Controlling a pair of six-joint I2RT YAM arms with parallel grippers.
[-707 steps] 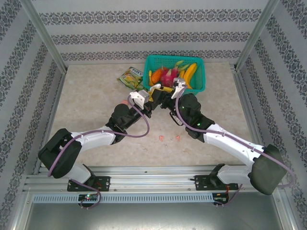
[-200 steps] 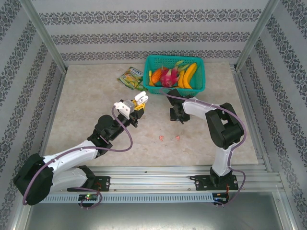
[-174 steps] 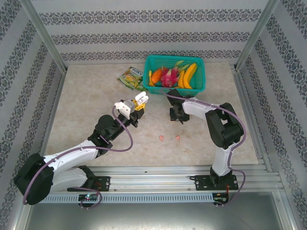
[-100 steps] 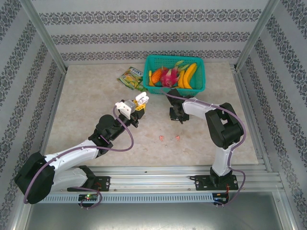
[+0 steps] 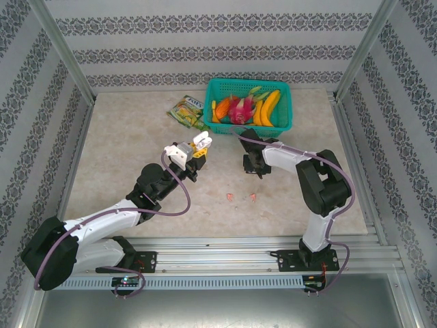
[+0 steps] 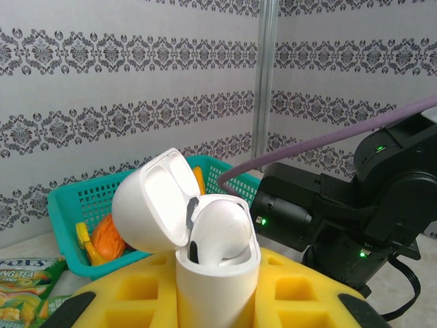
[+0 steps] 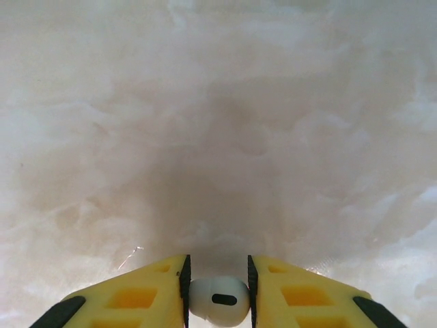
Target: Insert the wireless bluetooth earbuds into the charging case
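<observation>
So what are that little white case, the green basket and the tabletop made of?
The white case looks like glossy hard plastic: smooth, with soft highlights on its open lid. The green basket seems moulded plastic, judging by its regular lattice walls. The tabletop looks like pale marble-patterned stone or laminate; I can't tell which.

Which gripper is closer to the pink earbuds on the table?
Right. The right gripper is just beyond the pink earbuds; the left gripper sits farther off, beyond and left.
</observation>
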